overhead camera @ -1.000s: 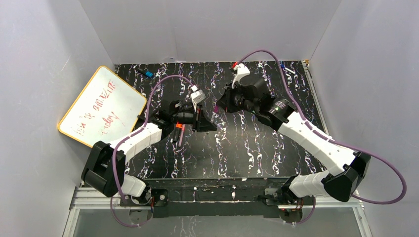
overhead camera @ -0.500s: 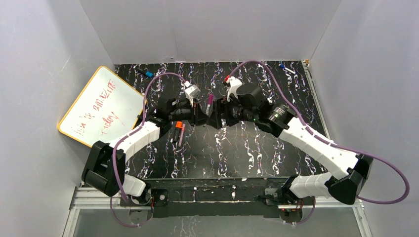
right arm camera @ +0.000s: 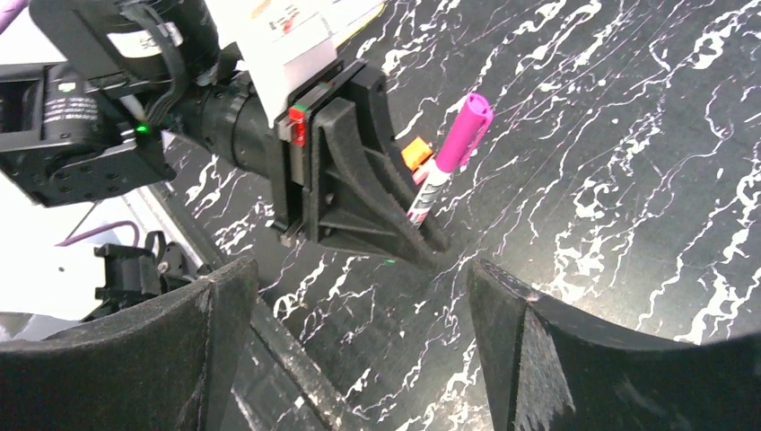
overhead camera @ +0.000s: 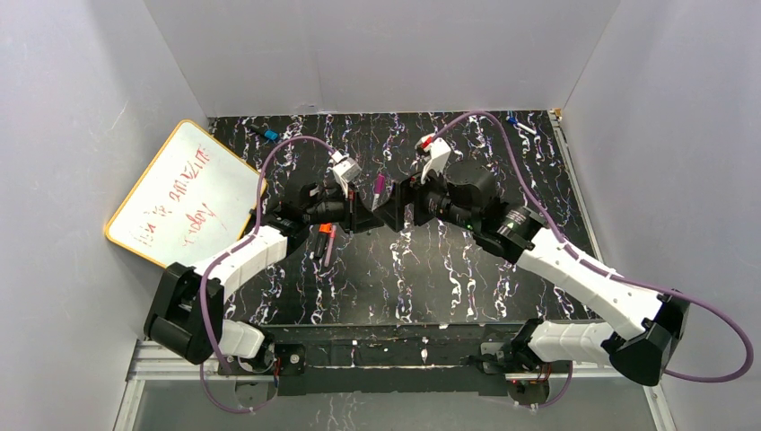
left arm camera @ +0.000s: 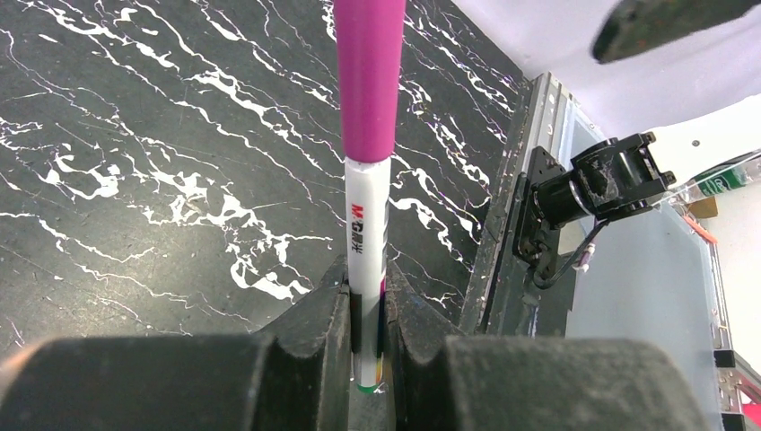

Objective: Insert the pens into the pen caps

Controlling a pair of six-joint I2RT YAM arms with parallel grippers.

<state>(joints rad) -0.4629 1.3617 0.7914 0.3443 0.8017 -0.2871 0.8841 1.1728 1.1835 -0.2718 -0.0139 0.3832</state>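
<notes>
- The left pincer [left arm camera: 368,301] is clenching the lower end of a white pen [left arm camera: 369,224]. It is holding the pen above the middle of the table [overhead camera: 449,269], a little toward the far edge.
- The pen is pointing up and away from the pincer, I think so that its free end is offered to the other arm.
- A magenta cap [left arm camera: 368,81] is sitting on that free end. In the left wrist view it is meeting the white barrel with no gap, so the cap seems to be pushed fully on. That is only my judgement.
- The right pincer [right arm camera: 354,283] is facing the pen from the right side. Its two fingers are standing wide apart with nothing between them, so it is released. It is near the cap but not touching it.
- This open pose is probably for leaving the capped pen to the left arm alone.
- A black pen with a red-orange end [overhead camera: 321,235] and a purple pen [overhead camera: 330,245] are lying side by side on the table. They are just to the near side of the left pincer, left of the middle, and I cannot tell if they are touching.
- These two are probably waiting for their turn, since no pincer is touching them.
- A whiteboard [overhead camera: 184,193] is leaning at the left edge of the table, well apart from the work.
</notes>
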